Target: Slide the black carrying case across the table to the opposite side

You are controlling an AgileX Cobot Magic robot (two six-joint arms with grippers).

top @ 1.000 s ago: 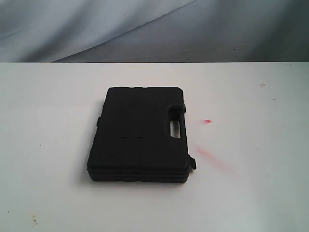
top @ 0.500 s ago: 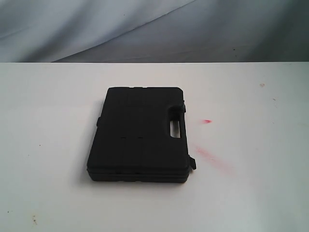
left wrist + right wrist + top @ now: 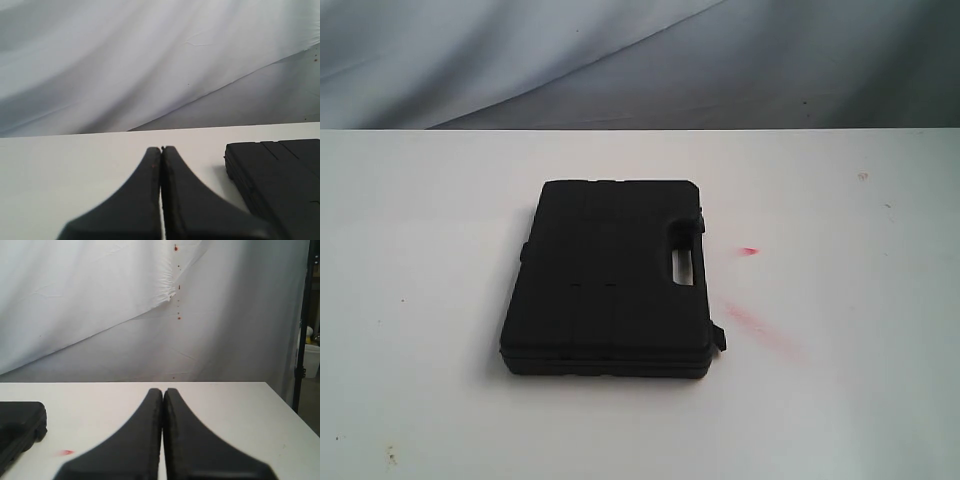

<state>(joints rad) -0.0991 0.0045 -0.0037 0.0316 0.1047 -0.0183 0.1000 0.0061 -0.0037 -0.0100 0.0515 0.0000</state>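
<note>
Showing the black carrying case (image 3: pixel 608 280) lying flat near the middle of the table (image 3: pixel 420 300), handle cut-out toward the right. Unmoved over the last second, so sliding judged not yet begun. No arm anywhere in the exterior view. Seen only from the wrists: left gripper (image 3: pixel 161 149) pressed together on nothing, well above the tabletop, near the case's edge; right gripper (image 3: pixel 163 390) likewise closed and empty, apart from the case, red smudge (image 3: pixel 65 452) between.
</note>
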